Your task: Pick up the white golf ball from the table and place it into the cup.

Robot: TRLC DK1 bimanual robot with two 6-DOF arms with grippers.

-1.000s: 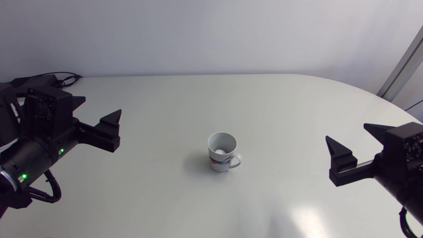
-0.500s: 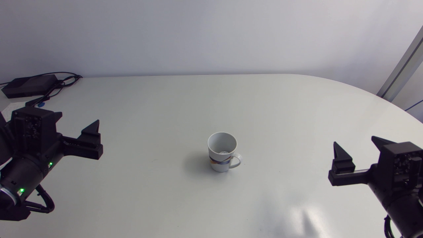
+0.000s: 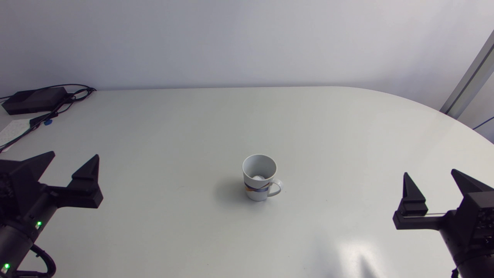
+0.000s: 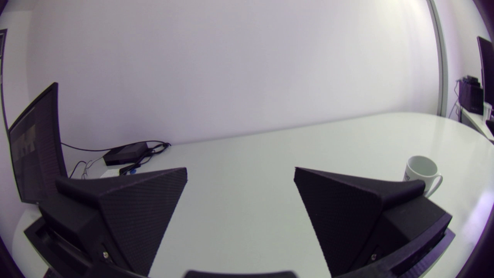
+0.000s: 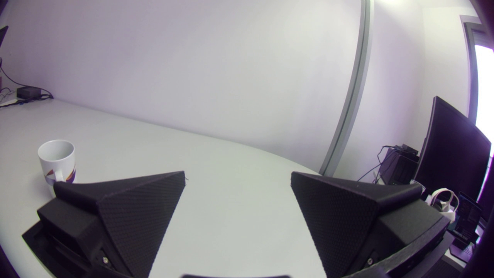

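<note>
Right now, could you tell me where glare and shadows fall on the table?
Head view: a bright glare patch on the table near the right gripper; the cup throws a soft shadow toward my left side. Left wrist view: a paler sheen beside the cup. Right wrist view: even light.

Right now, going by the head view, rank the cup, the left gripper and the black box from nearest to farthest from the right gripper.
From the right gripper:
1. cup, mid-table, with the golf ball inside it.
2. left gripper, at the opposite side of the table.
3. black box, at the far left corner.
</note>
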